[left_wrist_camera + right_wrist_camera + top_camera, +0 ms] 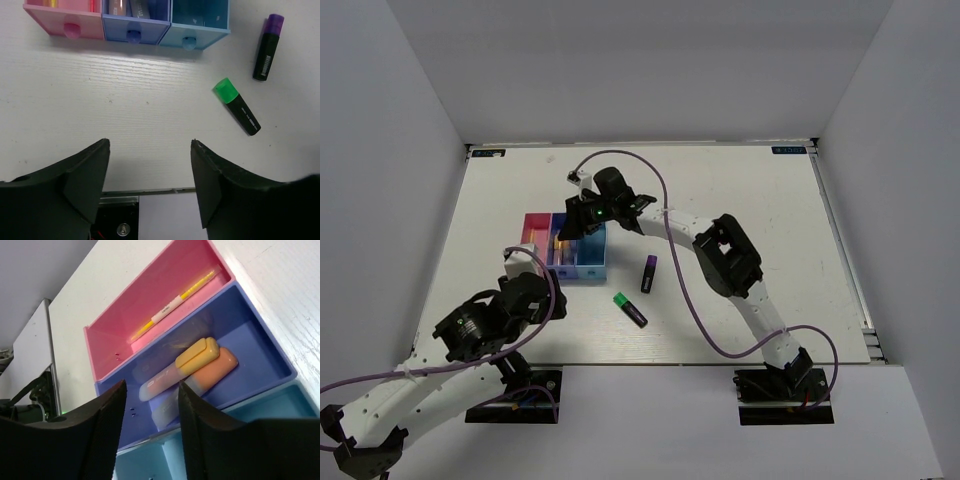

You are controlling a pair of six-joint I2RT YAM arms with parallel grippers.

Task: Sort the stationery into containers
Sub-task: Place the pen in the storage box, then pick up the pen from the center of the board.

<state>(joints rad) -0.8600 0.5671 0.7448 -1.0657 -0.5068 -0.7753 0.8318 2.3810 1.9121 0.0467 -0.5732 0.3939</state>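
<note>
A white bench [760,220] with pale grey walls on three sides, seen from above. Left of the bench's middle sits a row of three small open rectangular plastic bins [565,250], joined side to side: pink-red nearest the left edge, dark blue in the middle, light blue on the right.

The right arm reaches across from the near right corner, and its head and a looping purple cable [665,215] cover the far part of the bins in the top view. The right pincer [151,390] hangs over the dark blue bin [260,345], its fingers a moderate gap apart and empty.

The left pincer [150,145] hangs high by the near edge, toward the left corner. It is spread wide, holds nothing and faces the bins' front walls across bare bench.

Two short highlighters lie loose on the bench to the right of the bins, toward the near edge:
- A purple-capped black highlighter [648,273] lies just right of the light blue bin [280,405].
- A green-capped black highlighter [630,309] lies closer to the near edge, slanted, apart from the first.

In the right wrist view the pink-red bin [165,285] holds a thin pale yellow pen [175,302] lying along its floor. The dark blue bin holds two orange highlighters with pale ends [197,362], side by side and touching. One shows a yellower cap.
</note>
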